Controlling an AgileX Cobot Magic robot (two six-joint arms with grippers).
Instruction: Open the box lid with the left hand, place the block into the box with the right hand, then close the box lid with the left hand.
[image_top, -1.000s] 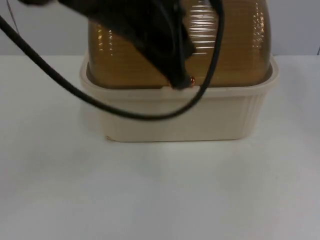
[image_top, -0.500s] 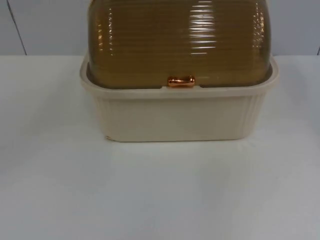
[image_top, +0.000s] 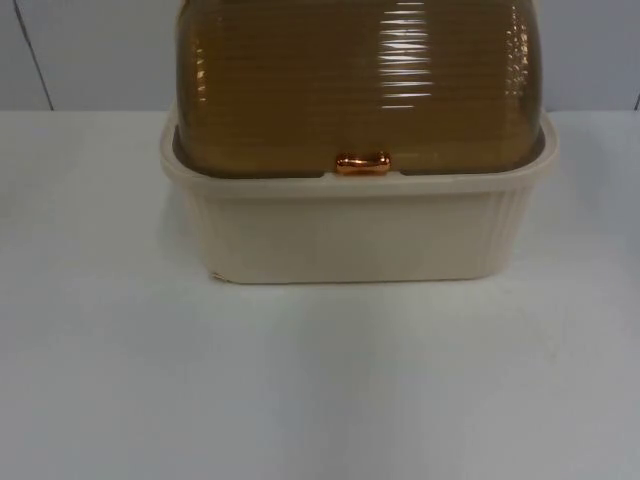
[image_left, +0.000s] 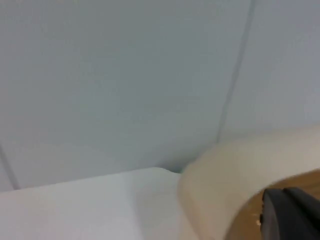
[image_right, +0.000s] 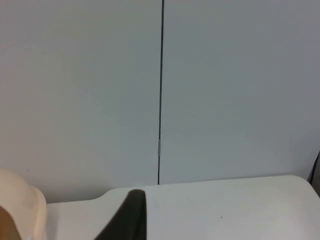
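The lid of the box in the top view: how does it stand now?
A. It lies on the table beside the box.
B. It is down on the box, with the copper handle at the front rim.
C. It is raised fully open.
B: the brown lid sits down on the cream box, its handle at the front rim.

White table (image_top: 320, 380); cream box (image_top: 350, 235) on it, near wall.

the box (image_top: 355, 230) stands on the table (image_top: 320, 390) toward its far edge, with the wall (image_top: 90, 50) behind it. the lid (image_top: 360, 85) sits shut on the box, its handle (image_top: 362, 163) at the middle of the front rim.
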